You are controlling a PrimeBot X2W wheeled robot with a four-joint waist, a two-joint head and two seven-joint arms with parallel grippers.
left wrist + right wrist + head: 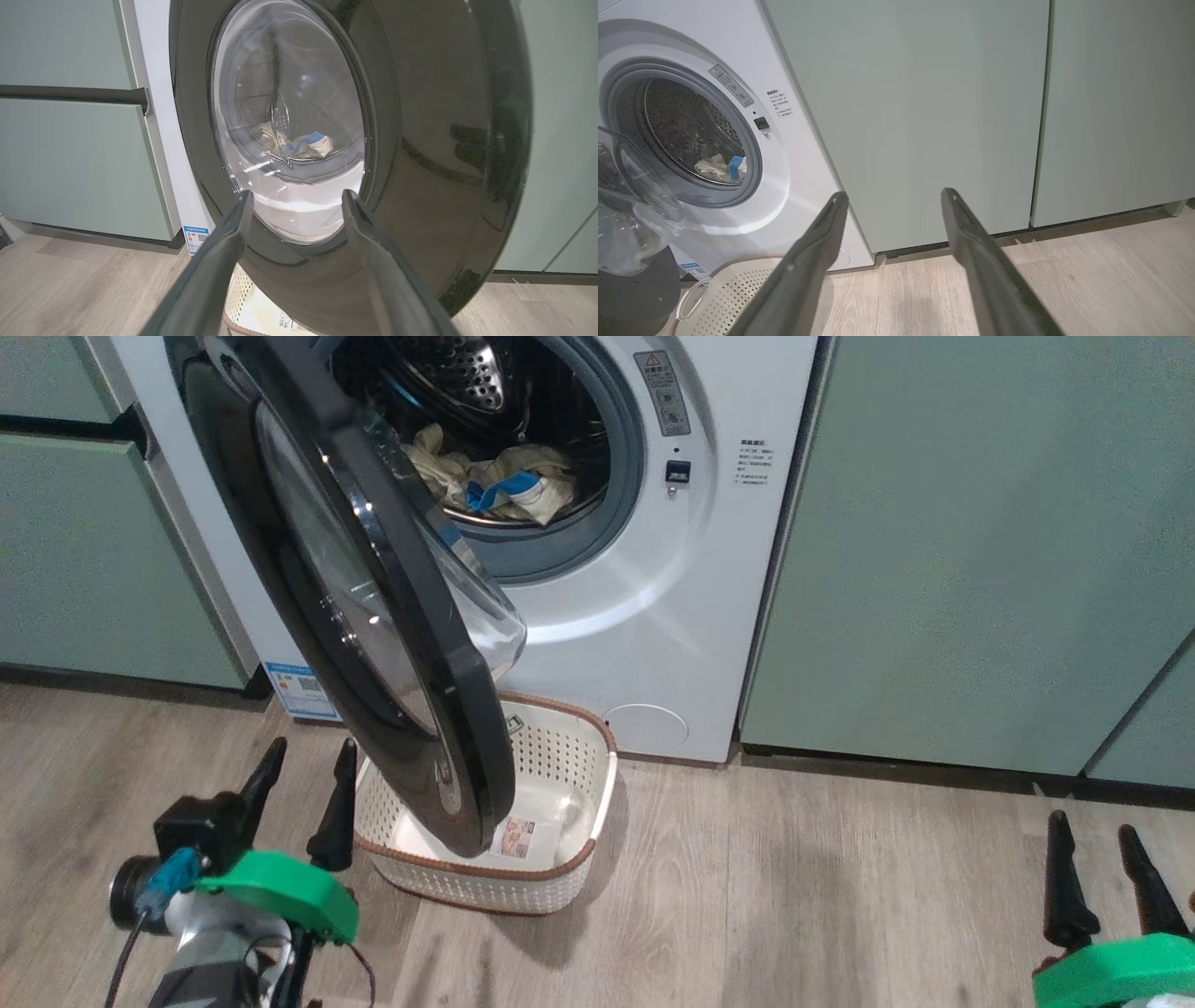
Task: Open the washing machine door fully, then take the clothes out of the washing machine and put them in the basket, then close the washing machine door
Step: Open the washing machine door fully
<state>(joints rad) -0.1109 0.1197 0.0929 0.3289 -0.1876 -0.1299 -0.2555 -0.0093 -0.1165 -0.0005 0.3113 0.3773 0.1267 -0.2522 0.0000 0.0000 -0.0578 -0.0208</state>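
Observation:
The washing machine door [373, 607] with its black rim and glass bowl stands partly open, swung out over the basket [569, 877] on the floor. The white washing machine [653, 616] holds cream clothes [504, 481] with a blue patch in its steel drum. My left gripper [308, 775] is open, low at the left, just outside the door's lower rim. In the left wrist view my left gripper [296, 198] faces the door [420, 140], and the clothes [303, 144] show through the glass. My right gripper [1092, 845] is open at the lower right, far from the machine. In the right wrist view my right gripper [894, 198] faces a green cabinet, with the machine [794, 196] at the left.
Green cabinets [980, 551] flank the machine on both sides, the left one [84, 541] with a dark handle gap. Wood floor [794, 905] lies open between the basket and my right gripper. The door's lower edge hangs over the basket's left half.

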